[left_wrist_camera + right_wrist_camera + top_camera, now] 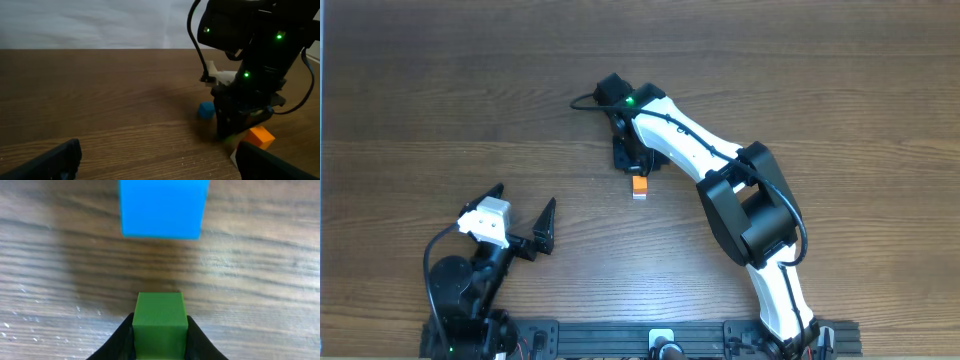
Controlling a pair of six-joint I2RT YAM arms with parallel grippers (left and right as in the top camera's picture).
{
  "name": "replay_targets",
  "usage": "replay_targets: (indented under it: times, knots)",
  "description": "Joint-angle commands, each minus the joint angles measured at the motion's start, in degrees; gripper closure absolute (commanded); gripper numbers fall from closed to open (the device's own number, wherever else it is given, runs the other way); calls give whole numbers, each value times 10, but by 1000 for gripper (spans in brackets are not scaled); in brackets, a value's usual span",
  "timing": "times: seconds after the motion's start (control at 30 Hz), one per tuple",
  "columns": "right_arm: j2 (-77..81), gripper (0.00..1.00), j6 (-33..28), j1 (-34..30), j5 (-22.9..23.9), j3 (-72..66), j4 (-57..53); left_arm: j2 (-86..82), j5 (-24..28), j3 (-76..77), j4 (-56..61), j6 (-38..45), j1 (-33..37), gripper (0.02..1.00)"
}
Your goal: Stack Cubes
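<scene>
The green cube point(160, 325) is clamped in the right gripper point(160, 317), near the table's point(440, 100) middle, just short of the blue cube point(164, 207). Released off-centre, it would likely slide off; the fingers could also nudge the blue cube (or the orange cube point(639, 184) nearby). The left gripper point(526, 196) stands spread near the base-side edge's left corner.

The right gripper point(160, 332) is clamped on a green cube point(160, 317), with its dark fingers point(121, 339) pressed against two opposite side faces. A blue cube point(164, 207) sits on the wood table point(260, 280), apart from the green cube, with bare tabletop between them.
</scene>
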Motion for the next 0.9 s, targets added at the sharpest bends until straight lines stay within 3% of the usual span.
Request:
replay_targets:
  times: [0.03,0.47,0.9]
  knots:
    - [2,991,-3,2,6,36,-17,-3,-4,-3,0,-6,-3,25]
    - [-5,989,-11,-1,16,161,-120,-3,-4,-3,0,-6,-3,18]
    - [-112,989,-12,9,32,170,-228,-3,-4,-3,0,-6,-3,18]
